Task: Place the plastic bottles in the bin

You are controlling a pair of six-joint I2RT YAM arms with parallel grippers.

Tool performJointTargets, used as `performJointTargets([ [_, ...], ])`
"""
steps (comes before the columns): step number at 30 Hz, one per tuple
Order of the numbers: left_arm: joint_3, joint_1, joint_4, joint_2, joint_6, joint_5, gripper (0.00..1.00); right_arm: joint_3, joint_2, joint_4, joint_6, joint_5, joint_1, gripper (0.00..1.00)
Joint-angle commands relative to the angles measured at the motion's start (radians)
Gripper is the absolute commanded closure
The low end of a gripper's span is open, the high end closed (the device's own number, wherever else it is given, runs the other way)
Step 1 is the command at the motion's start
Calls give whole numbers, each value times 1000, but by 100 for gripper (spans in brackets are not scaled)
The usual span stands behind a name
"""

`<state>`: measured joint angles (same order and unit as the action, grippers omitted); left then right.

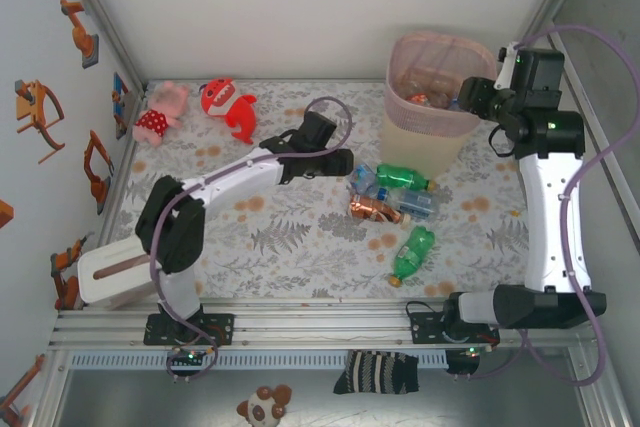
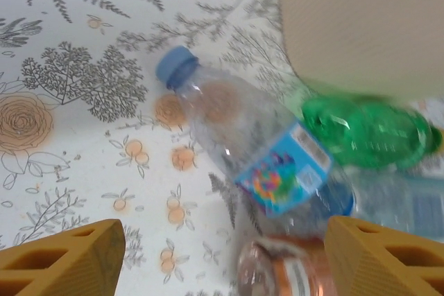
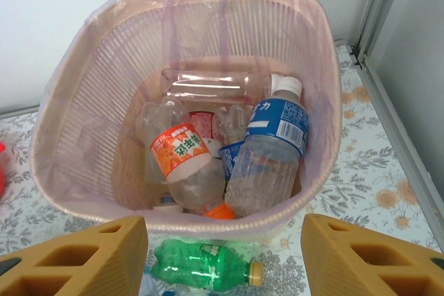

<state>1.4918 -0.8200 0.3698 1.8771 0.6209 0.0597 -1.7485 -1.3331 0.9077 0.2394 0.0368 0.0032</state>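
Note:
The bin (image 1: 432, 97) stands at the back right, pink mesh above a cream body (image 2: 361, 25); several plastic bottles lie inside it (image 3: 267, 150). More bottles lie in a cluster on the cloth in front of it: a clear blue-capped one (image 2: 250, 143), a green one (image 1: 403, 178) (image 3: 201, 265), an orange-labelled one (image 1: 375, 210) and another green one (image 1: 412, 252) nearer the front. My left gripper (image 1: 343, 160) (image 2: 225, 261) hovers open just left of the cluster, holding nothing. My right gripper (image 1: 472, 97) (image 3: 225, 258) hangs open and empty above the bin's near rim (image 3: 208, 220).
A pink plush toy (image 1: 160, 112) and a red one (image 1: 228, 107) lie at the back left corner. Walls close the table in on the left, back and right. A white box (image 1: 115, 277) sits by the left arm's base.

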Motion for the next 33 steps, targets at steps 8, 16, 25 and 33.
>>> performJointTargets([
  [8, 193, 12, -32, 207, 294, -18, 14, 74, 71, -12, -8, -19, -1, 41],
  [16, 357, 12, 111, 371, 386, -42, 13, 86, 86, -12, -9, -17, -1, 41],
  [25, 354, 19, 294, 410, 465, 44, 15, 111, 85, -25, 5, -2, -2, 41],
  [33, 174, 57, 234, 308, 476, 57, 20, 123, 80, -41, 23, 18, -1, 41],
])
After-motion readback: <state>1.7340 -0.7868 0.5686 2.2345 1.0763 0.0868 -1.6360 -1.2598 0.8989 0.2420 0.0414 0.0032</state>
